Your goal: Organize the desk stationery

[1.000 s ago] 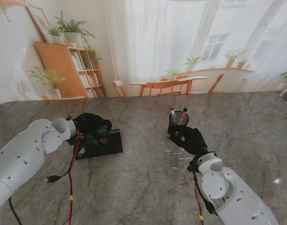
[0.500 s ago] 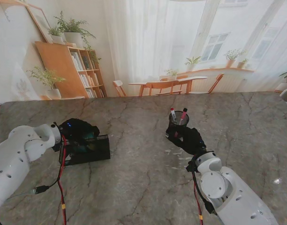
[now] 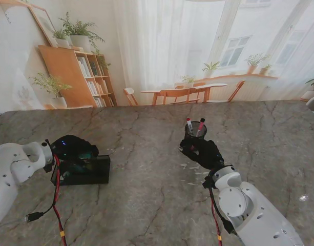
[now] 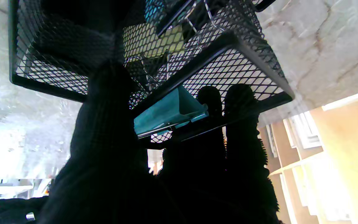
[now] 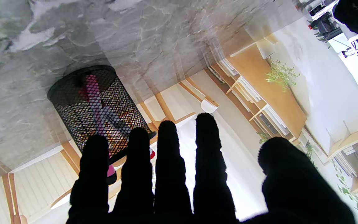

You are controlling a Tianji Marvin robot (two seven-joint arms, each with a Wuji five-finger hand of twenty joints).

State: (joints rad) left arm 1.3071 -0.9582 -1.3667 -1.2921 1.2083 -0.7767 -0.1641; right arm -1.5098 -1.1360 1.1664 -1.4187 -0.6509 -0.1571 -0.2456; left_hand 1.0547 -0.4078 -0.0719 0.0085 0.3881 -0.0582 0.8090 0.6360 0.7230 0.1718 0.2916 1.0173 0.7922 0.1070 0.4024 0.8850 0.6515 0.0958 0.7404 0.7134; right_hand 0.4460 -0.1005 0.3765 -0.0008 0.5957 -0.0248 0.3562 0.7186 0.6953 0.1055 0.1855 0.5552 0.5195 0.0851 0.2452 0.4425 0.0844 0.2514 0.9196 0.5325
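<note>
Left hand (image 3: 69, 148) grips a black mesh tray (image 3: 82, 171) holding perhaps teal notes (image 4: 166, 113); right hand (image 3: 203, 152) splayed, empty.

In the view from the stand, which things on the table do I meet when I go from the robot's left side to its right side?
left hand → black mesh tray → right hand, with the black mesh pen cup just beyond it. The hand and the cup overlap, so their order is unclear.
</note>
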